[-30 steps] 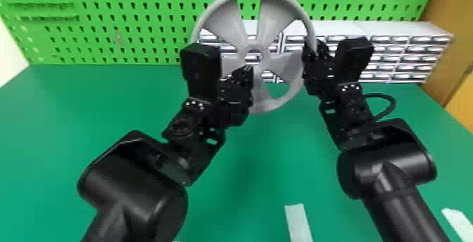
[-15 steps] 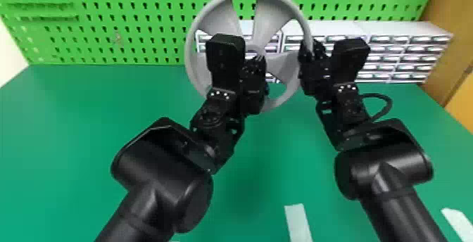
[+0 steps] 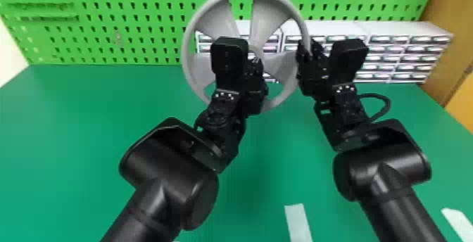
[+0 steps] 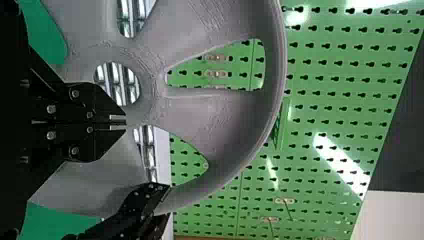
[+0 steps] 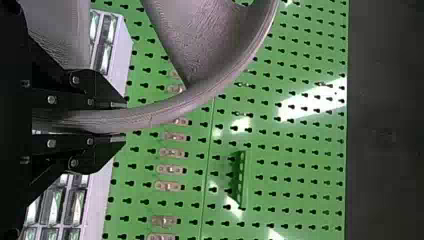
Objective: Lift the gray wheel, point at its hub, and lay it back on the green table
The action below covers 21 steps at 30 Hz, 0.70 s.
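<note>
I have the large gray five-spoked round wheel (image 3: pixel 264 12) up off the matte green table (image 3: pixel 70 135), standing roughly upright in front of the bright green perforated pegboard (image 3: pixel 140 23) and the white box-shaped drawer units with shiny fronts (image 3: pixel 397 30). My right gripper (image 3: pixel 307 49) is clamped on the wheel's rim; in its wrist view, the flat black fingers (image 5: pixel 105 102) sit on either side of that rim. My left gripper (image 3: pixel 257 61) has its fingers closed together with nothing between them, tips beside the round open hub (image 4: pixel 149 85); I can't tell whether they touch it. Two white strips of tape (image 3: pixel 298 220) lie on the table nearer me. Compared with a second ago, my left arm has moved inward across the wheel, while the wheel and my right gripper have shifted slightly to the left
</note>
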Each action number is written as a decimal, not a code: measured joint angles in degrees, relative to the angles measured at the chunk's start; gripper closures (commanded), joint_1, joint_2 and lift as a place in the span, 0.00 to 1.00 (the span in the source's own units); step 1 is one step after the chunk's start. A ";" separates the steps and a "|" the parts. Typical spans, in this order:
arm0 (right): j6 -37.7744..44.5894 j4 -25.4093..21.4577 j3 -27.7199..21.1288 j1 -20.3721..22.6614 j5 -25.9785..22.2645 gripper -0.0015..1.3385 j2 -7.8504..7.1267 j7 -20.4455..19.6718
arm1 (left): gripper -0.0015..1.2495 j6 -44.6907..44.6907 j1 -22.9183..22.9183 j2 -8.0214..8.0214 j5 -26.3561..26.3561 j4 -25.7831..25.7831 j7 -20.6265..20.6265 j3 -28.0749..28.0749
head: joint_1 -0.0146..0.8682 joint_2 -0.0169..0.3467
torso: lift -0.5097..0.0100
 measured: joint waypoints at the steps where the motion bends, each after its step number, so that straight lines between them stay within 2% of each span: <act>1: -0.02 0.00 0.02 0.00 -0.02 0.97 0.00 0.00 | 0.95 0.00 0.09 -0.04 -0.17 0.01 0.08 0.14 | 0.80 0.18 | 0.80; 21: -0.34 0.00 0.33 0.24 -0.72 0.97 -0.04 0.00 | 0.95 -0.13 0.63 -0.48 -1.93 0.12 0.37 1.90 | 0.80 0.18 | 0.80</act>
